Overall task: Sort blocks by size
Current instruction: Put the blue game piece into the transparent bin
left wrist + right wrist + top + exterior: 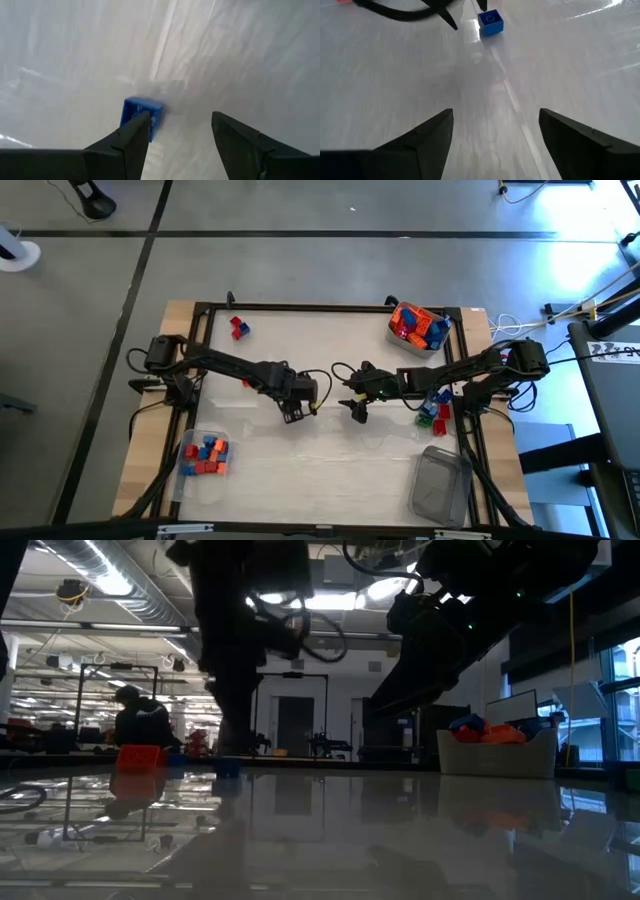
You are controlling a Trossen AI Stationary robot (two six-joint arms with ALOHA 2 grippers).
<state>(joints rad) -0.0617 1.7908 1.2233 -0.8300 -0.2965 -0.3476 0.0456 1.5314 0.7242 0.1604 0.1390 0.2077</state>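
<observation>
A small blue block (141, 116) lies on the white table near its middle. It also shows in the right wrist view (490, 22) and the low view (228, 768). My left gripper (295, 413) is open just above it, and one fingertip (140, 125) stands right at the block's side. My right gripper (357, 411) is open and empty, a short way toward the table's right, and faces the block. Two red blocks (238, 328) lie at the far left. Several green, blue and red blocks (433, 408) lie under my right arm. My left gripper comes at the blue block from above, slanting down. One fingertip (140, 125) stands beside the block's edge (131, 112). I cannot tell whether it touches. The block lies flat on the table, outside the gap between the fingers.
A clear tub (205, 455) with red, orange and blue blocks stands at the near left. A tub (418, 325) heaped with orange, blue and red blocks stands at the far right. An empty clear tub (440, 482) stands at the near right. A black frame edges the table.
</observation>
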